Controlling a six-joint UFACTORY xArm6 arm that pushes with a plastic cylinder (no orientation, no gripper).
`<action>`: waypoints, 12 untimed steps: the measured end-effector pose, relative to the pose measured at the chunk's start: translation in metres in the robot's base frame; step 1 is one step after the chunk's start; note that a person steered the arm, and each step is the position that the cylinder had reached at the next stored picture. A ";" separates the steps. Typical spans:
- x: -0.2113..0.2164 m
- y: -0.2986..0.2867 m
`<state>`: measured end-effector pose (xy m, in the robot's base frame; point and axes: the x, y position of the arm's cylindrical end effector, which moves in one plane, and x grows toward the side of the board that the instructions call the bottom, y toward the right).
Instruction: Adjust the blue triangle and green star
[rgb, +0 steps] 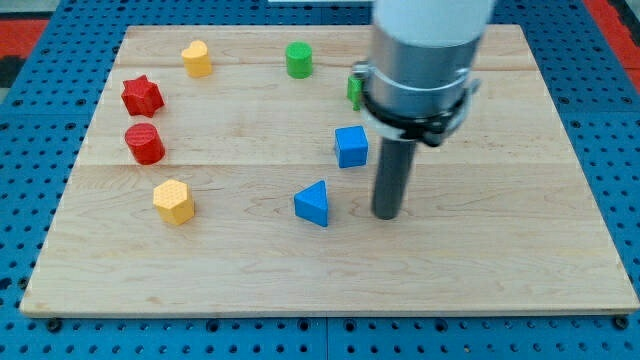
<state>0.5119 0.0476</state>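
Observation:
The blue triangle (313, 203) lies near the middle of the wooden board (500, 270). My tip (386, 215) rests on the board just to the triangle's right, a small gap apart. The green star (354, 88) is up and to the view's top of the tip, mostly hidden behind the arm's grey body; only its left edge shows.
A blue cube (351, 146) sits just above the triangle. A green cylinder (299, 60) and a yellow block (197, 59) are near the top. A red star (142, 96), a red cylinder (145, 144) and a yellow hexagon (173, 201) stand at the left.

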 end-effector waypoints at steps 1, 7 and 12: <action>0.000 -0.052; 0.092 -0.032; -0.003 0.124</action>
<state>0.5088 0.1719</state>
